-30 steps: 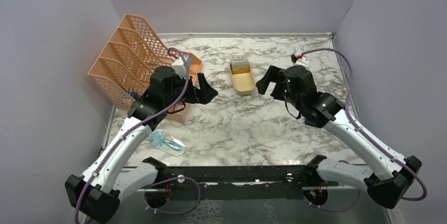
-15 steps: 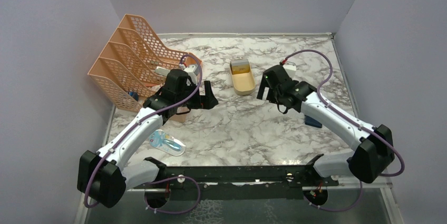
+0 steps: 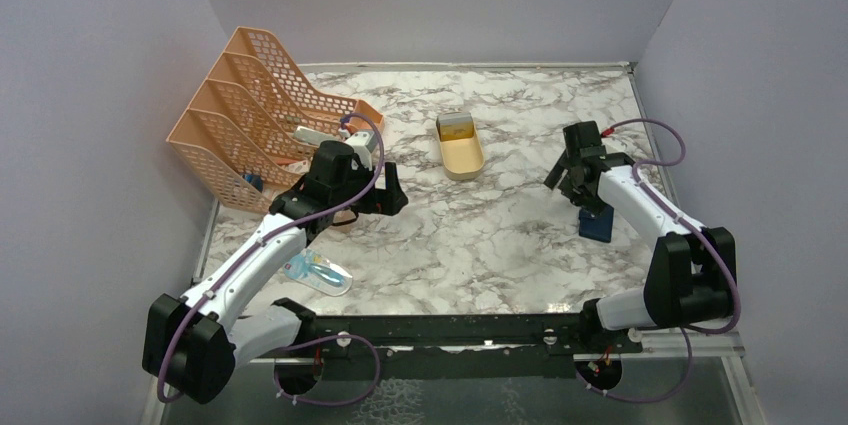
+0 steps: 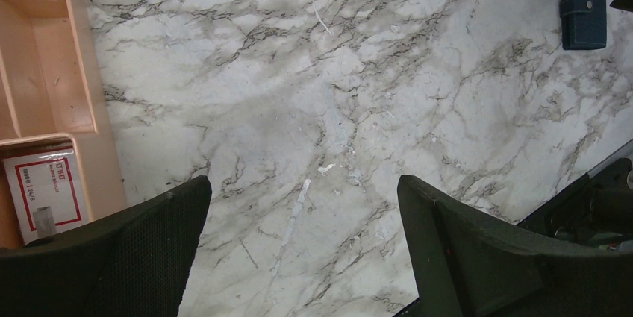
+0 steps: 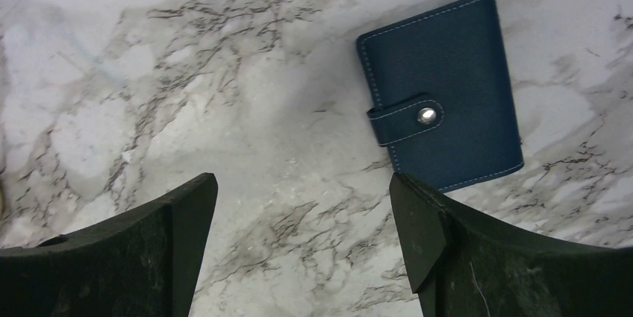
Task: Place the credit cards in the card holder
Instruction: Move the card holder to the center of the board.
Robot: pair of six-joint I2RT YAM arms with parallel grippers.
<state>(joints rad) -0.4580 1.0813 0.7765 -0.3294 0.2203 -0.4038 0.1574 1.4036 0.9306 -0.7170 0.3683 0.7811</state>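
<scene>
The navy card holder (image 3: 597,224) lies closed and flat on the marble at the right. It shows its snap button in the right wrist view (image 5: 442,93) and appears in the left wrist view's top right corner (image 4: 583,10). A yellow-gold credit card (image 3: 455,126) sits in the far end of the tan oval tray (image 3: 463,160); other cards are not discernible. My right gripper (image 3: 570,188) (image 5: 302,198) is open and empty, hovering just left of the holder, its right finger (image 5: 425,220) near the holder's corner. My left gripper (image 3: 397,190) (image 4: 302,198) is open and empty over bare marble.
An orange mesh file rack (image 3: 250,115) stands at the back left, beside my left arm; its edge (image 4: 45,71) and a red-bordered white box (image 4: 45,190) show in the left wrist view. A blue-patterned packet (image 3: 317,273) lies near the front left.
</scene>
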